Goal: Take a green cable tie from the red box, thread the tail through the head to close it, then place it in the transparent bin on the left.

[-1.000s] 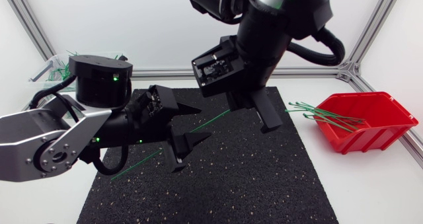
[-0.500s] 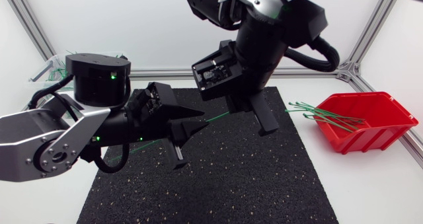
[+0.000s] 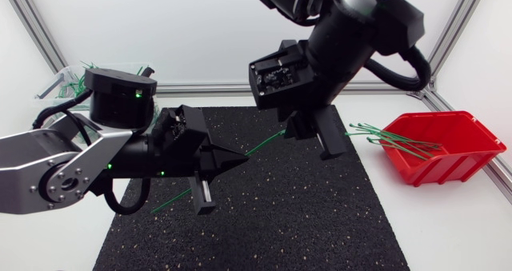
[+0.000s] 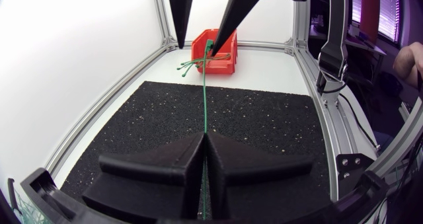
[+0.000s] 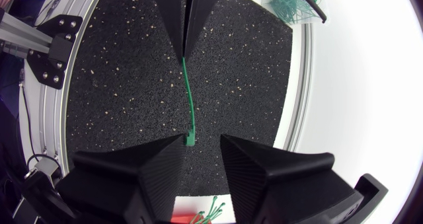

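A green cable tie (image 3: 260, 145) slants above the black mat, and my left gripper (image 3: 240, 157) is shut on its middle. In the left wrist view the tie (image 4: 205, 85) runs straight ahead from the closed fingertips (image 4: 205, 137) toward my right gripper (image 4: 196, 47). My right gripper (image 3: 312, 139) stands open at the tie's far end. In its own wrist view the tie's head (image 5: 190, 139) lies just inside one finger, with a clear gap to the other, around the gripper's middle (image 5: 201, 139). Several more green ties (image 3: 392, 139) stick out of the red box (image 3: 448, 155).
The black mat (image 3: 280, 215) covers the table's middle. The transparent bin (image 3: 68, 83) with green ties in it stands at the far left behind my left arm. Aluminium frame rails run along the table's back and sides.
My left gripper has shut on the tie. My right gripper, shut a second ago, has opened, its fingers now apart around the tie's head.
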Motion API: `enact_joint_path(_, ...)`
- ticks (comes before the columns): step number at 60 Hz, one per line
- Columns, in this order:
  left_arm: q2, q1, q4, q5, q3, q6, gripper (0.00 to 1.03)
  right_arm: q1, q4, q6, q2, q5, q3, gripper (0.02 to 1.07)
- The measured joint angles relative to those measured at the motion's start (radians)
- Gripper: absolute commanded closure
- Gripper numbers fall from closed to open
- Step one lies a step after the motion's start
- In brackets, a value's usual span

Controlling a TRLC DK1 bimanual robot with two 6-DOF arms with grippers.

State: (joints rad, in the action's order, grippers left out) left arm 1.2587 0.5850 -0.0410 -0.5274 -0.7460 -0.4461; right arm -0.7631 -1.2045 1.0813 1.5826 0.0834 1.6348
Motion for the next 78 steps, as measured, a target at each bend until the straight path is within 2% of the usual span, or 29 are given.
enact_joint_path(6,0.000,-0.047,0.056,-0.113,-0.004,0.010,1.00,0.034,0.017,0.003,-0.034,-0.061,-0.022,0.15)
enact_joint_path(9,0.001,-0.076,0.088,-0.159,-0.011,0.010,1.00,0.067,0.025,0.004,-0.058,-0.109,-0.037,0.11)
enact_joint_path(25,0.040,-0.114,0.174,-0.282,-0.078,0.064,1.00,0.319,0.089,0.034,-0.186,-0.359,-0.146,0.08)
enact_joint_path(42,0.061,-0.199,0.275,-0.439,-0.233,0.245,1.00,0.511,0.162,0.045,-0.229,-0.538,-0.293,0.07)
enact_joint_path(52,0.070,-0.210,0.307,-0.485,-0.291,0.336,1.00,0.565,0.166,0.044,-0.253,-0.607,-0.343,0.07)
enact_joint_path(74,0.087,-0.186,0.333,-0.480,-0.299,0.369,0.99,0.589,0.186,0.044,-0.304,-0.612,-0.406,0.07)
enact_joint_path(78,0.087,-0.179,0.333,-0.458,-0.299,0.368,0.88,0.589,0.185,0.044,-0.311,-0.612,-0.410,0.07)
